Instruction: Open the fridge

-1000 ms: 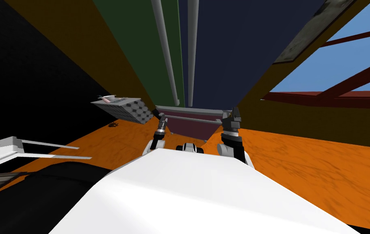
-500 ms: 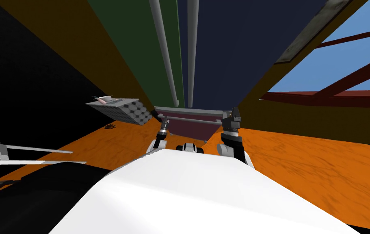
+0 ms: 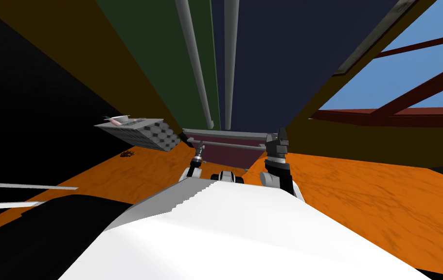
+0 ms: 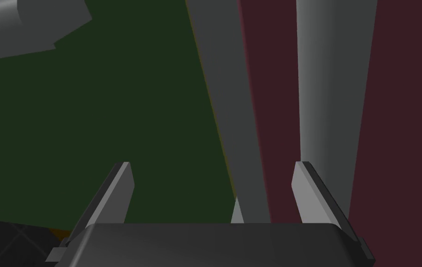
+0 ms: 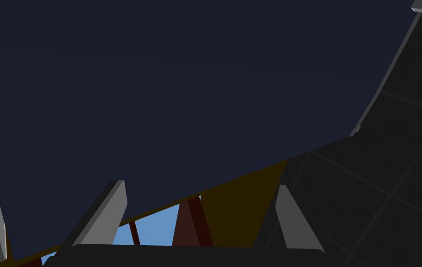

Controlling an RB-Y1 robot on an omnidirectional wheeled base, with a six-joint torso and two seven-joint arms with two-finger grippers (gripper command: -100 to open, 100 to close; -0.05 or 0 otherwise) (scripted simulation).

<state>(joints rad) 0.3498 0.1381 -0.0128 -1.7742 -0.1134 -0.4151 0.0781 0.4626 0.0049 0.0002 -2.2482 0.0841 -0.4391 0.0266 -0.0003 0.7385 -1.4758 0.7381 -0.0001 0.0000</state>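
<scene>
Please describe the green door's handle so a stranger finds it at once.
The fridge ahead has a green door beside a dark blue door. The handle is the long upright grey bar on the green one. Its twin is on the blue door; a third bar lies across the dark red drawer.

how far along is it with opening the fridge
Done: only the approach; I stand close at the green door and navy door, both looking shut. In hand: the open left gripper is at a grey handle bar on the maroon panel, not around it. Left: grip and pull. The right gripper is open, holding nothing.
</scene>
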